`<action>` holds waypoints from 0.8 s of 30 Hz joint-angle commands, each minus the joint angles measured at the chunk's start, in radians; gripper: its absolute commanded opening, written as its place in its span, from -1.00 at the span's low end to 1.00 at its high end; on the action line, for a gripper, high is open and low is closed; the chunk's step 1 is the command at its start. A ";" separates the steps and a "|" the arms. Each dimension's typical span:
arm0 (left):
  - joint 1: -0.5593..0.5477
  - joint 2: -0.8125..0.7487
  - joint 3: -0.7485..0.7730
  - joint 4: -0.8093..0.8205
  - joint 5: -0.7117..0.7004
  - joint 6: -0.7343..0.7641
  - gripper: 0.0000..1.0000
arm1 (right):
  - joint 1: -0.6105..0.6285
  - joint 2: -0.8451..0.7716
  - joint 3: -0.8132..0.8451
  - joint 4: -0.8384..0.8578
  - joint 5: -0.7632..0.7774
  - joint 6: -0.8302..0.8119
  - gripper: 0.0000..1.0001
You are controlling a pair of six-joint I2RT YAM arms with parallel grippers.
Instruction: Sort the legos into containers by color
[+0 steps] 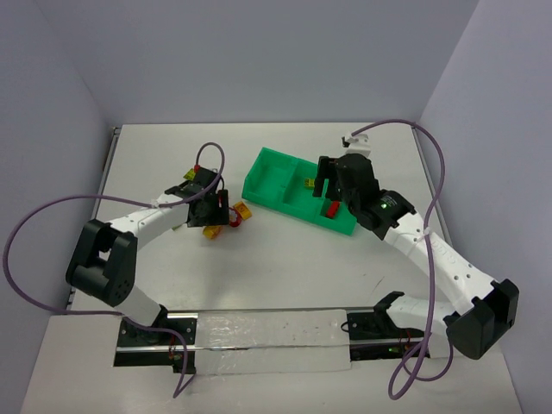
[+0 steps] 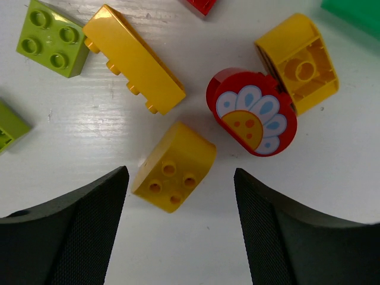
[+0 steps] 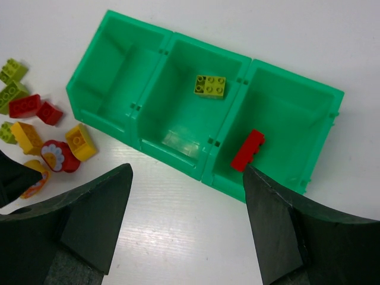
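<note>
left gripper (image 2: 180,181) straddles a yellow rounded brick (image 2: 173,166); right gripper (image 3: 187,185) waits over the green tray (image 3: 196,170)
both grippers are wide open and empty. centre the left jaws on the brick and stay clear of the red flower brick (image 2: 252,113) at 2 o'clock. the tray holds a red brick (image 3: 247,149) in the 3 o'clock compartment and a green brick (image 3: 209,85) in the middle one. from above, the arm hides most of the pile.

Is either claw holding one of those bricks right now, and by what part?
Neither. The left claw is open astride a yellow brick lying on the table, not gripping it; the right claw hangs open, empty, above the green tray.
</note>
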 commanded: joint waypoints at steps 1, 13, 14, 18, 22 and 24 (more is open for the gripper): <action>-0.015 0.010 0.024 0.036 0.003 -0.011 0.53 | -0.010 -0.021 -0.018 -0.013 0.017 -0.011 0.65; -0.056 0.037 0.016 0.022 -0.035 -0.038 0.18 | -0.011 -0.016 -0.011 -0.003 0.004 -0.010 0.65; -0.058 0.040 0.016 0.022 -0.038 -0.040 0.17 | -0.011 -0.014 -0.011 -0.002 0.003 -0.010 0.65; -0.067 0.049 0.013 0.022 -0.044 -0.046 0.15 | -0.011 -0.011 -0.011 0.001 -0.001 -0.010 0.65; -0.073 0.070 0.017 0.016 -0.060 -0.053 0.16 | -0.011 -0.005 -0.007 0.007 -0.008 -0.010 0.65; -0.078 0.078 0.020 0.010 -0.072 -0.053 0.14 | -0.011 -0.002 -0.002 0.009 -0.010 -0.011 0.65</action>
